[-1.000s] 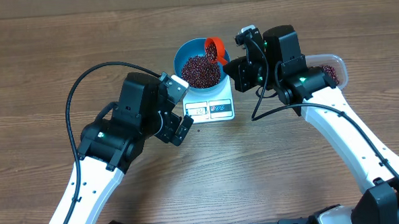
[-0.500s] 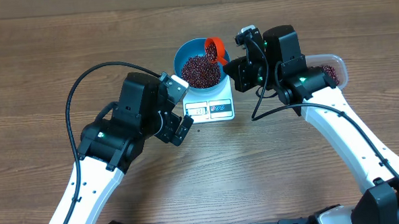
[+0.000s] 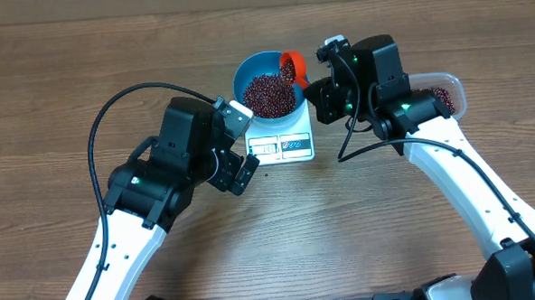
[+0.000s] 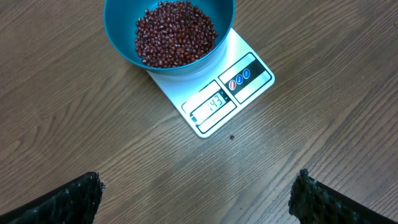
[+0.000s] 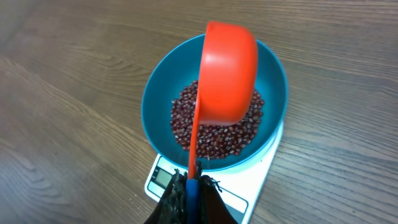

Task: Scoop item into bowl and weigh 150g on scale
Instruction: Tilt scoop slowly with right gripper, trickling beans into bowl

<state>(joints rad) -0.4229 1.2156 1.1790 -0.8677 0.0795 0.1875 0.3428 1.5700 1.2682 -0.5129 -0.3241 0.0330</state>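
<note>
Left gripper (image 4: 198, 200) spread wide, empty, standing apart from the scale's (image 4: 249, 81) front edge. Beans (image 4: 176, 32) heaped in blue bowl (image 4: 118, 31) on scale. Right gripper (image 5: 189, 190) pinched tight on orange scoop (image 5: 227, 74) handle, scoop tipped above bowl's right rim.

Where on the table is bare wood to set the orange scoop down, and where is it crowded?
Free: the wide wood left of the bowl, beyond the left arm; also the strip between both arms, in front of the scale. Crowded: around bowl, orange scoop and clear tub.
</note>
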